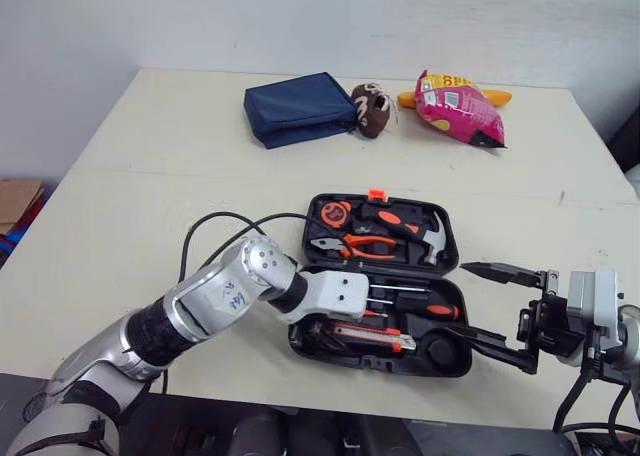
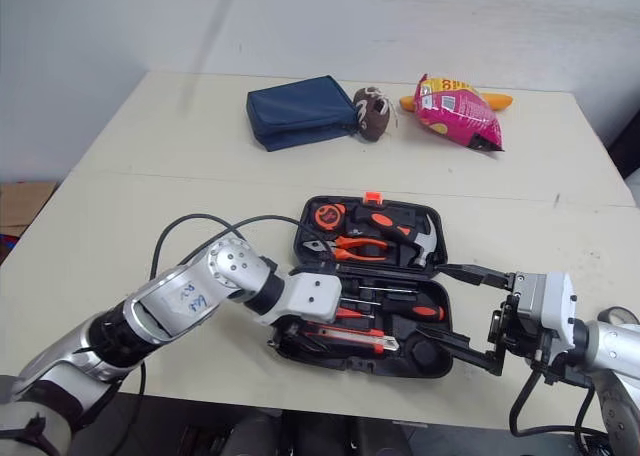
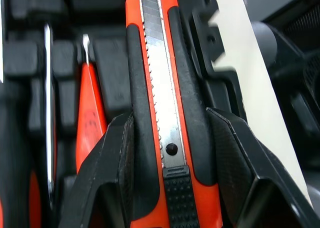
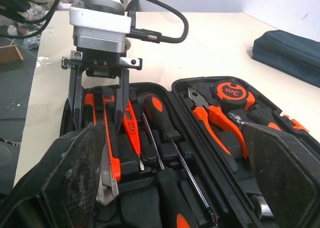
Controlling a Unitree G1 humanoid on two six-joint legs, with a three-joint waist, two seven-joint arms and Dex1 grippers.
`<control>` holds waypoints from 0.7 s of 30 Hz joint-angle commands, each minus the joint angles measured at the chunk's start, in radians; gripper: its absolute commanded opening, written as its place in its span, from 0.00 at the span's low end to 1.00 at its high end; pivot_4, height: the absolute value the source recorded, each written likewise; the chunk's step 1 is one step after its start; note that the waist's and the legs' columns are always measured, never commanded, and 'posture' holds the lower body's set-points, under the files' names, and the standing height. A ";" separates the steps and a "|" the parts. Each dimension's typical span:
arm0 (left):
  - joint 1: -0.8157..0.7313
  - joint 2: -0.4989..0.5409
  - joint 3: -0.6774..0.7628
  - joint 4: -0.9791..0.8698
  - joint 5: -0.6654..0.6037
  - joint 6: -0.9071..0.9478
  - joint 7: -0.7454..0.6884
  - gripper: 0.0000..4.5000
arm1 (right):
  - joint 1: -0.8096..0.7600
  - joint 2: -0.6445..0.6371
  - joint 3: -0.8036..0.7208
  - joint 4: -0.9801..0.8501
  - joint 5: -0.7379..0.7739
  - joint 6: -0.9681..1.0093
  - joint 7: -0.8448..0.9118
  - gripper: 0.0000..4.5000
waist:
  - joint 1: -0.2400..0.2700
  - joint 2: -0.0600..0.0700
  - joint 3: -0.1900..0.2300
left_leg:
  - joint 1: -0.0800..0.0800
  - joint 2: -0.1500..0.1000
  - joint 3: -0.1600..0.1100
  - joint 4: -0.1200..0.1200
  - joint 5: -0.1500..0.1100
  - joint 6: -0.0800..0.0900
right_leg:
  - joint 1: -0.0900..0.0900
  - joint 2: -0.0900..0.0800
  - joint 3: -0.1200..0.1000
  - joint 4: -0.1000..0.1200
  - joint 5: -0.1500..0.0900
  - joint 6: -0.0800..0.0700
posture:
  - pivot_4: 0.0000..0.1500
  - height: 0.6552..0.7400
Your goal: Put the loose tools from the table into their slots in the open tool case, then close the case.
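Open tool case sits near the table's front edge, right of centre, with bare table to its left and behind it. Navy pouch, toy football and pink snack bag lie along the far edge. Left gripper is narrowly clamped on an orange-black utility knife with a metal slider, in the case's front half. Right gripper is at the case's right end, fingers spread wide, holding nothing.
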 commanded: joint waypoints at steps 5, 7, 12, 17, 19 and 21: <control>-0.006 0.005 -0.023 -0.007 0.017 0.017 -0.020 0.33 | 0.008 0.010 -0.030 0.006 -0.002 -0.028 0.013 1.00 | -0.001 0.000 0.000 | 0.000 0.000 0.000 0.000 0.000 0.000 | 0.000 0.000 0.000 0.000 0.000 0.000 | 1.00 1.00; -0.002 0.015 -0.015 -0.026 -0.001 0.026 -0.038 0.33 | 0.014 0.016 -0.033 0.021 -0.008 -0.041 0.023 1.00 | -0.002 0.000 0.000 | 0.000 0.000 0.000 0.000 0.000 0.000 | 0.000 0.000 0.000 0.000 0.000 0.000 | 1.00 1.00; 0.012 -0.012 0.058 -0.045 -0.039 0.023 -0.012 0.84 | 0.026 0.037 -0.035 0.096 -0.027 -0.108 0.073 1.00 | 0.000 0.000 0.000 | 0.000 0.000 0.000 0.000 0.000 0.000 | 0.000 0.000 0.000 0.000 0.000 0.000 | 1.00 1.00; 0.026 -0.014 0.161 -0.042 -0.116 -0.028 -0.052 0.98 | 0.040 0.056 -0.038 0.150 -0.037 -0.168 0.114 1.00 | -0.002 0.000 0.000 | 0.000 0.000 0.000 0.000 0.000 0.000 | 0.000 0.000 0.000 0.000 0.000 0.000 | 1.00 1.00; 0.045 -0.003 0.204 -0.053 -0.157 -0.094 -0.093 0.98 | 0.046 0.062 -0.037 0.169 -0.041 -0.189 0.126 1.00 | -0.002 0.000 0.000 | 0.000 0.000 0.000 0.000 0.000 0.000 | 0.000 0.001 0.000 0.000 0.000 0.000 | 1.00 1.00; 0.088 -0.031 0.259 -0.019 -0.165 -0.229 -0.087 0.98 | 0.052 0.066 -0.035 0.182 -0.044 -0.208 0.136 1.00 | -0.002 0.001 0.000 | 0.000 0.000 0.000 0.000 0.000 0.000 | 0.000 0.000 0.000 0.000 0.000 0.000 | 1.00 1.00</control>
